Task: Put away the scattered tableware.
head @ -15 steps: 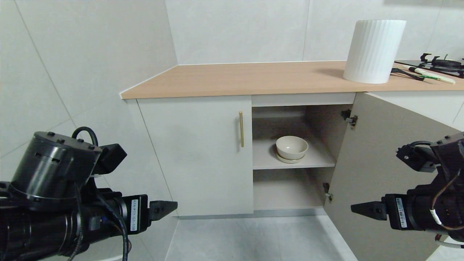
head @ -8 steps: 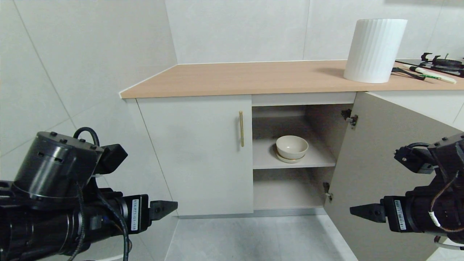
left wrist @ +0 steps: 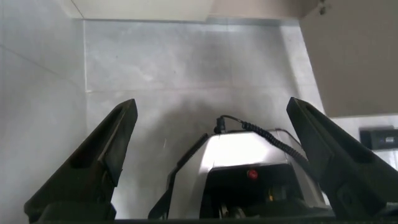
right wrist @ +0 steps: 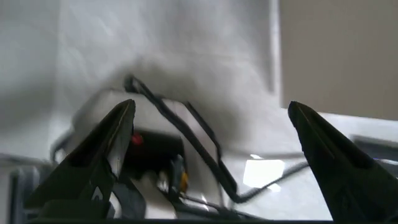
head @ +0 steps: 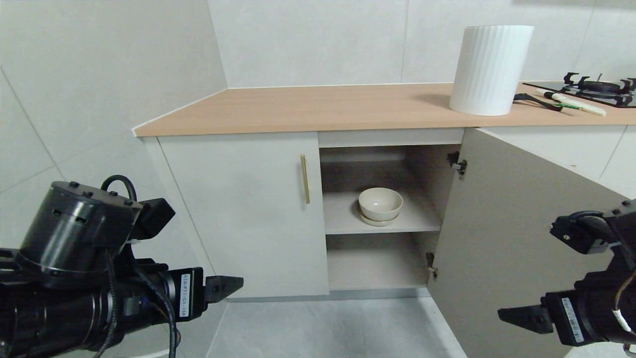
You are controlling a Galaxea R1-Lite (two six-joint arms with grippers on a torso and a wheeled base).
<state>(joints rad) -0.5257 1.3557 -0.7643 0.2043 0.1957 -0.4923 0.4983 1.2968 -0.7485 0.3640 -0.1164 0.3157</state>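
A beige bowl (head: 380,203) sits on a small plate (head: 378,221) on the upper shelf (head: 420,219) of the open cabinet. My left gripper (head: 226,287) hangs low at the left, well short of the cabinet. In the left wrist view the left gripper (left wrist: 211,106) stands open over the floor, holding nothing. My right gripper (head: 521,317) is low at the right, in front of the open cabinet door (head: 497,223). From the right wrist camera the right gripper (right wrist: 211,107) is also open and empty.
The left cabinet door (head: 248,214) is closed, with a brass handle (head: 304,178). On the wooden countertop (head: 323,107) stand a white ribbed cylinder (head: 489,69), a utensil (head: 571,102) and a stove grate (head: 596,87). Grey floor (head: 323,328) lies below.
The whole head view has shifted, so the cabinet sits further left in the picture. My right gripper now shows lower and further right. The left arm looks the same.
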